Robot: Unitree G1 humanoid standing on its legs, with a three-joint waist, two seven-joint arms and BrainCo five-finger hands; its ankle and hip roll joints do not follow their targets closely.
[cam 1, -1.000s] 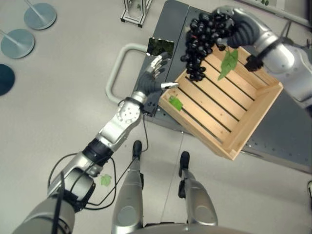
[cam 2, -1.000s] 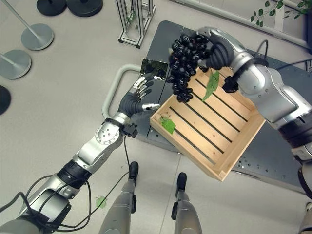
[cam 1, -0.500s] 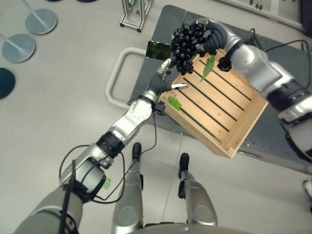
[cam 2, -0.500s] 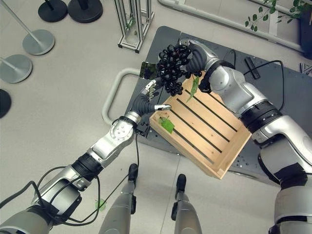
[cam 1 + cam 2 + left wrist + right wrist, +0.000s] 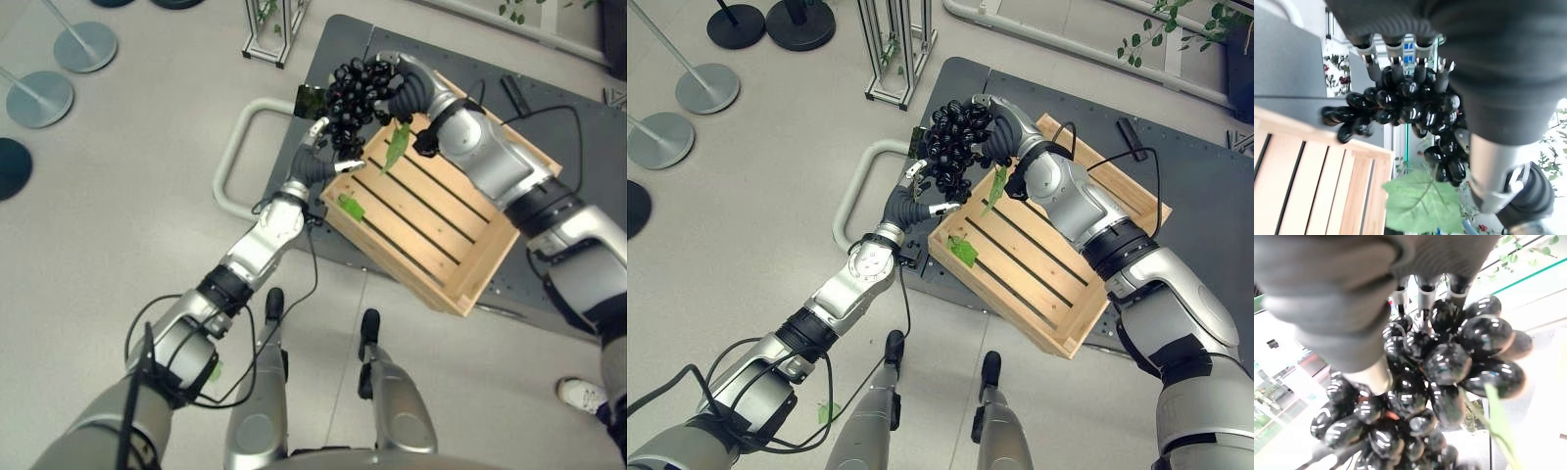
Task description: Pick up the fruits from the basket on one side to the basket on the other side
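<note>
A bunch of black grapes with a green leaf hangs over the far-left corner of the wooden crate. My right hand is shut on the top of the bunch, and its fingers and thumb curl round the grapes. My left hand reaches up from below at the crate's left edge. It is open, with straight fingertips touching the grapes above the crate rim. A second green leaf lies inside the crate.
The crate rests on a dark grey cart deck with a white loop handle at its left. Round stand bases and an aluminium frame stand on the floor beyond. A person's shoe shows at lower right.
My right hand has carried the grapes a little leftward, over the crate's far-left corner. My left hand has barely moved, and its fingertips now meet the bunch. The camera has shifted.
</note>
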